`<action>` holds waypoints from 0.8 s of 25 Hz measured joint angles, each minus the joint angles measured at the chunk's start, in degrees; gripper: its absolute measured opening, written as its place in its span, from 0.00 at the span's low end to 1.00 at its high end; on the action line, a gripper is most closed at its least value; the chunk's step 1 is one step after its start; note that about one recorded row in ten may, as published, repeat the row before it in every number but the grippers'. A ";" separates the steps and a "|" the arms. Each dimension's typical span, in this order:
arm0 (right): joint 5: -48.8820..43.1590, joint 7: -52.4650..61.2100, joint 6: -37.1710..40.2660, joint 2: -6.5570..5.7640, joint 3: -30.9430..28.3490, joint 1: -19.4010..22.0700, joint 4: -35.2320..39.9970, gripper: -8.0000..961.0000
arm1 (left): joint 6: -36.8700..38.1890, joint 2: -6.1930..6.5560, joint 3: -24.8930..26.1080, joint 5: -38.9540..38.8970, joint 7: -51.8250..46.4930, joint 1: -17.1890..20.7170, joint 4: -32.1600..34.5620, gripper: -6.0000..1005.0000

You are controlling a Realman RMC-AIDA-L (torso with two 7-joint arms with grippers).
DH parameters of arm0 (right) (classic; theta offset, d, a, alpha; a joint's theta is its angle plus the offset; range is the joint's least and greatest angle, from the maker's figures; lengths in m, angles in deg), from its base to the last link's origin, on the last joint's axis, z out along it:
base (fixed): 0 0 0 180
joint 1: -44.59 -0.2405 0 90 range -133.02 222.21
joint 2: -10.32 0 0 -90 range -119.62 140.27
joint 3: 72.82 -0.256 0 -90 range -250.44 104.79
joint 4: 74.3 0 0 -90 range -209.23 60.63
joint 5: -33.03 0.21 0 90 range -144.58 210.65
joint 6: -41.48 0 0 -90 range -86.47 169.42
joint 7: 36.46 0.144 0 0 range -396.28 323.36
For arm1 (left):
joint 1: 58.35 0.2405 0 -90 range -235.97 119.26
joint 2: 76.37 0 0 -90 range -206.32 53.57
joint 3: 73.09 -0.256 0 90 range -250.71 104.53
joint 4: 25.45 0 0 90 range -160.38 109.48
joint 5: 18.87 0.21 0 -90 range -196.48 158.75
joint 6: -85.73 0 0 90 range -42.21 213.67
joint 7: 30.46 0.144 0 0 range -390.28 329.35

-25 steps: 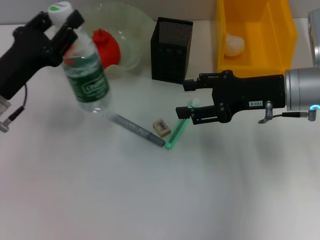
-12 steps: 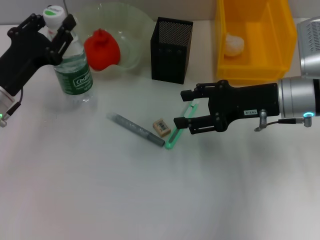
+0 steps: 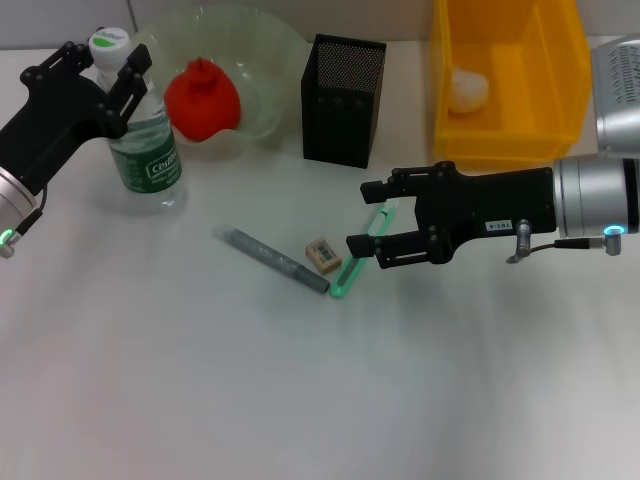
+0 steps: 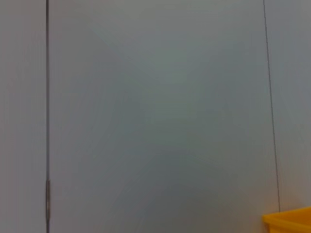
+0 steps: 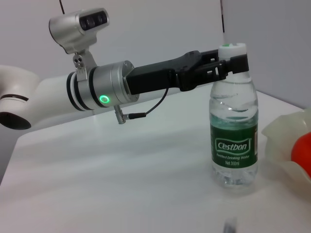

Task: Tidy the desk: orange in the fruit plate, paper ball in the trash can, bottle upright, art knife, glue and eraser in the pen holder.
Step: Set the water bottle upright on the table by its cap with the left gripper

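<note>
The bottle (image 3: 143,140) is standing upright on the desk (image 3: 300,400), just left of the plate (image 3: 262,90) holding the orange (image 3: 203,97). The holder (image 3: 342,98) is sitting right of the plate, with the bin (image 3: 510,130) farther right. The knife (image 3: 353,265), eraser (image 3: 323,254) and glue (image 3: 295,272) are lying in front of the holder.

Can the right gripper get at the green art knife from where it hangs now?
Probably yes: the right gripper hangs open right over the green art knife, with the eraser beside it but not between them.

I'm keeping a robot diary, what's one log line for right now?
left claw: shut on clear plastic water bottle, upright | right claw: open, by green art knife
</note>
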 joint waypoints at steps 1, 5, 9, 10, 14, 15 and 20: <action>0.00 0.00 0.00 0.00 0.00 0.00 0.00 0.79 | 0.00 0.00 0.00 0.00 0.00 0.00 0.00 0.48; -0.08 0.02 -0.06 0.00 0.00 -0.15 0.00 0.79 | -1.47 0.03 -0.08 0.00 0.05 -0.09 0.08 0.48; -0.08 0.03 -0.06 0.00 0.01 -0.25 0.00 0.79 | -1.78 0.05 0.07 -0.04 0.06 -0.10 0.09 0.49; -0.08 0.04 -0.06 0.00 0.01 -0.30 0.01 0.79 | -1.89 0.05 0.09 -0.21 0.06 -0.11 0.09 0.49; -0.08 0.06 -0.09 0.00 0.00 -0.33 0.00 0.79 | -2.78 0.07 0.11 -1.09 0.07 -0.11 -0.07 0.49; -0.08 0.06 -0.23 0.00 0.00 -0.35 0.00 0.79 | -2.91 0.06 0.11 -1.17 0.07 -0.13 -0.08 0.49; -0.08 0.09 -0.76 0.00 0.08 -0.41 0.01 0.79 | -3.05 0.04 0.09 -1.31 0.07 -0.20 -0.10 0.49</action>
